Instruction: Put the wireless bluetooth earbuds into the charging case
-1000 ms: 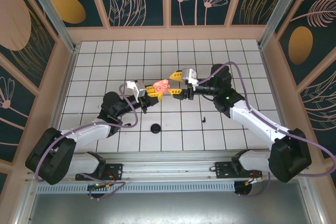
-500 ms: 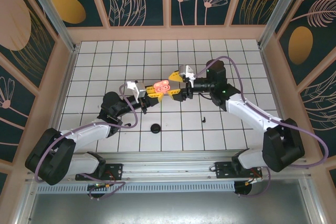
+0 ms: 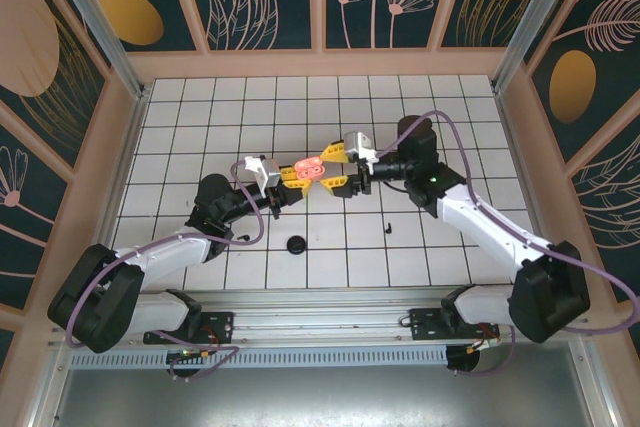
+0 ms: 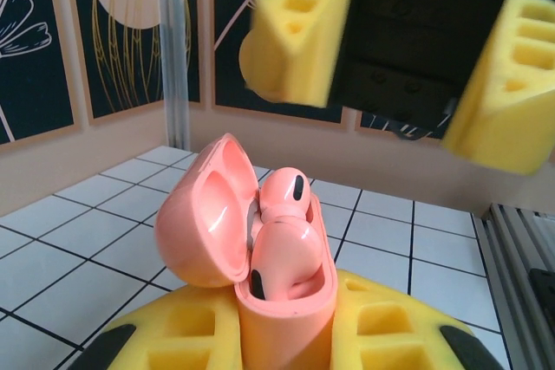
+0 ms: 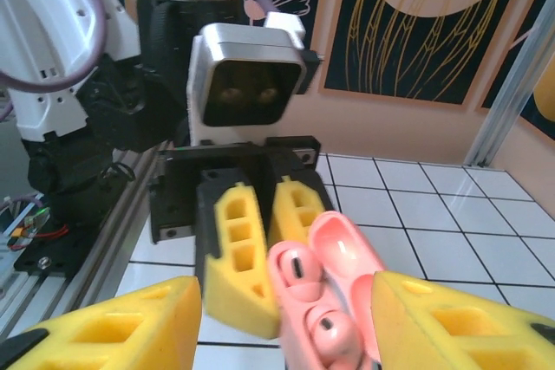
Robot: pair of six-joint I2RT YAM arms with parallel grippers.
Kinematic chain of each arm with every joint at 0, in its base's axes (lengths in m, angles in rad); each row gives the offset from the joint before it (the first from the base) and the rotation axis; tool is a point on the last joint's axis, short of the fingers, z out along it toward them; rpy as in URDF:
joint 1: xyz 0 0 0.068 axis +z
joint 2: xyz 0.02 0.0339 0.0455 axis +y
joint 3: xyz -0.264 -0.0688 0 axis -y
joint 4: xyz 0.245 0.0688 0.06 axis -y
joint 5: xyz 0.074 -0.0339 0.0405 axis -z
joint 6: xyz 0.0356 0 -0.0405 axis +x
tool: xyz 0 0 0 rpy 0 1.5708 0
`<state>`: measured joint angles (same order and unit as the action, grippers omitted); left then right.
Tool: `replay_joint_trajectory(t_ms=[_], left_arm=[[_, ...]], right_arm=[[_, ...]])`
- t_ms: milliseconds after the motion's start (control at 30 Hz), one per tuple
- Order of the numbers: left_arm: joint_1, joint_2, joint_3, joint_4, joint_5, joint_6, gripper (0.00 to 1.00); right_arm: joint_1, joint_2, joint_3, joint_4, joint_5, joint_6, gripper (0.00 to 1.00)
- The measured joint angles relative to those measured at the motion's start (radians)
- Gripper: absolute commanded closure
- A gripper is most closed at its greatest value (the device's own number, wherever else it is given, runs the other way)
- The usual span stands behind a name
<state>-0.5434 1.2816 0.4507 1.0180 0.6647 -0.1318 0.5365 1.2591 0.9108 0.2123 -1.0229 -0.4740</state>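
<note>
R gripper [image 3: 338,169] has moved in, jaws half-open astride salmon-pink glossy plastic charging case [image 4: 279,322], gripping nothing; L gripper [image 3: 288,177] clamps its base. Salmon-pink stemmed earbuds [image 4: 284,244] look seated; lid [image 4: 204,223] prob. next.

So the pink charging case [image 4: 282,322] is clamped upright in the left gripper [image 4: 286,340], lid [image 4: 206,214] flipped back to the left, two pink earbuds [image 4: 284,201] seated inside; the right gripper [image 4: 403,41] is seen just above, yellow fingers [image 4: 295,32] spread apart, a bit blurred
</note>
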Motion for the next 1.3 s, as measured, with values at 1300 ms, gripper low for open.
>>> replay_joint_trajectory(t_ms=[1300], left_arm=[[-0.001,-0.005,0.015,-0.021,0.015,0.000,0.92]], right_arm=[[0.017,-0.040,-0.031,-0.040,-0.013,0.004,0.51]])
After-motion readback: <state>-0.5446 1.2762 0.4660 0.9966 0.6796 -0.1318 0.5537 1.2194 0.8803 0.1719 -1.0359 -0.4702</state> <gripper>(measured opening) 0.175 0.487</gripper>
